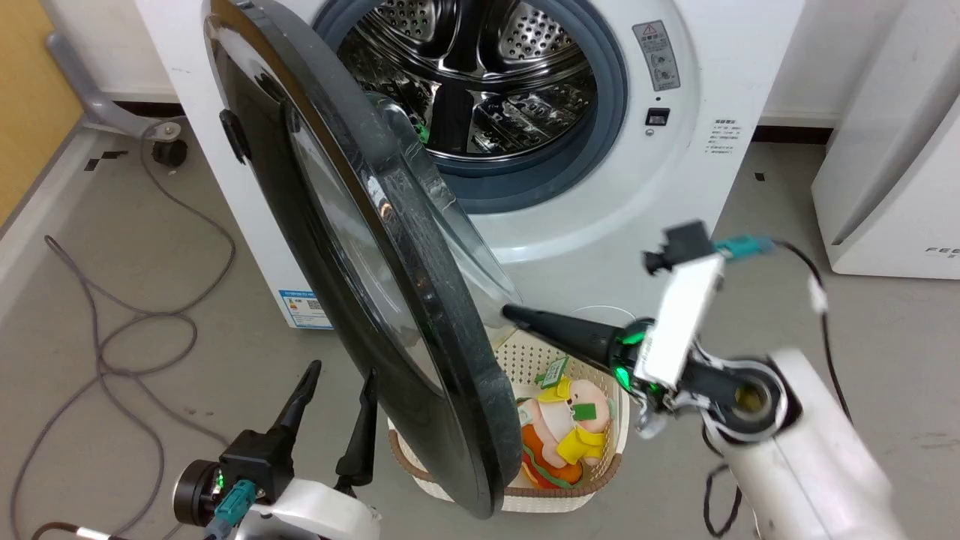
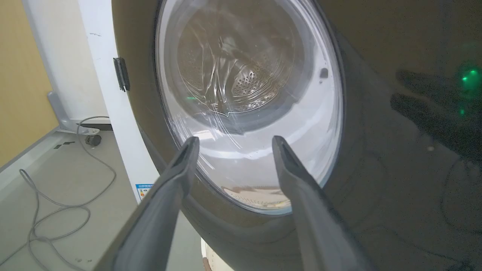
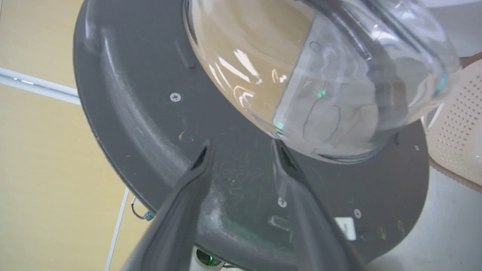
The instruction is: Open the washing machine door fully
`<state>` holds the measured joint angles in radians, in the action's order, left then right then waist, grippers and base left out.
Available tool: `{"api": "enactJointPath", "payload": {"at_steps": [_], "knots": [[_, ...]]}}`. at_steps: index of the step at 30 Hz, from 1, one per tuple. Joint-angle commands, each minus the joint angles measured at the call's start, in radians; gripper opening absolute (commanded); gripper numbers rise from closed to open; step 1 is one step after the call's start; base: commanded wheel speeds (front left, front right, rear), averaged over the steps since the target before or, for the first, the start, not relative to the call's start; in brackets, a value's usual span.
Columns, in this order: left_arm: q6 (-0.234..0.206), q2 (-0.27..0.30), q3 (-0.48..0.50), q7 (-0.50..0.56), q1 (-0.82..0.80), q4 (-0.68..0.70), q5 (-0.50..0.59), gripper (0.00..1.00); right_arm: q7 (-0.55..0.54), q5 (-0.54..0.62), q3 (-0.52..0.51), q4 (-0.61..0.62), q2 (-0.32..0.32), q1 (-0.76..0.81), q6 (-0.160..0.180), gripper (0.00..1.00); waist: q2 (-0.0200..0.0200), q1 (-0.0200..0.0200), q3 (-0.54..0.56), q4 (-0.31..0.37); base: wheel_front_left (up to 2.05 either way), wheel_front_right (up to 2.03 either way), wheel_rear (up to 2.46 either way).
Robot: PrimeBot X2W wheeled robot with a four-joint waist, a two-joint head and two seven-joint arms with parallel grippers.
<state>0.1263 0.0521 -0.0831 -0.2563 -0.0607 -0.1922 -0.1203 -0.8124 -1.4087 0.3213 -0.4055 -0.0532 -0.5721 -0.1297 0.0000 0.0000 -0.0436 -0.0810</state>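
The white washing machine [image 1: 570,247] stands with its steel drum [image 1: 480,82] exposed. The washing machine door [image 1: 375,247] is swung out, nearly edge-on in the head view, its glossy outer face to the left. My right gripper [image 1: 514,311] is open and points at the door's matte inner face [image 3: 150,124], just below the clear glass bowl [image 3: 320,75]; its tips [image 3: 243,145] are at or very near that face, and I cannot tell if they touch. My left gripper [image 1: 341,375] is open and empty, low and in front of the outer face [image 2: 376,169], apart from it.
A pale perforated basket [image 1: 525,356] holding a plush toy [image 1: 562,427] sits on the floor under the door's free edge. Grey cables [image 1: 112,330] loop over the floor at left. A white appliance [image 1: 892,150] stands at the right, a yellow wall [image 1: 30,90] at far left.
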Motion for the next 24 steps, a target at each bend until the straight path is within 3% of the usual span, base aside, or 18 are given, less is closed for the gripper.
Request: {"api": "enactJointPath", "payload": {"at_steps": [1,12,20,24], "knots": [[0.003,0.000,0.002,-0.006,0.010,-0.003,-0.005,1.00,0.049,0.010,-0.016,0.021,0.003,0.046,-0.001,1.00,0.0000,0.0000,0.003,0.003,0.00,0.00,0.00],[-0.005,0.000,0.025,-0.006,0.025,-0.021,0.000,1.00,0.454,0.145,-0.163,0.183,0.003,0.341,-0.001,1.00,0.0000,0.0000,0.026,0.042,0.00,0.00,0.00],[-0.007,-0.001,0.032,-0.006,0.034,-0.035,0.004,1.00,0.717,0.465,-0.289,0.214,0.000,0.526,-0.001,1.00,0.0000,0.0000,0.046,0.052,0.00,0.00,0.00],[-0.009,-0.001,0.042,-0.006,0.036,-0.038,0.004,1.00,0.841,0.690,-0.382,0.224,0.002,0.593,-0.001,1.00,0.0000,0.0000,0.046,0.062,0.00,0.00,0.00]]}}
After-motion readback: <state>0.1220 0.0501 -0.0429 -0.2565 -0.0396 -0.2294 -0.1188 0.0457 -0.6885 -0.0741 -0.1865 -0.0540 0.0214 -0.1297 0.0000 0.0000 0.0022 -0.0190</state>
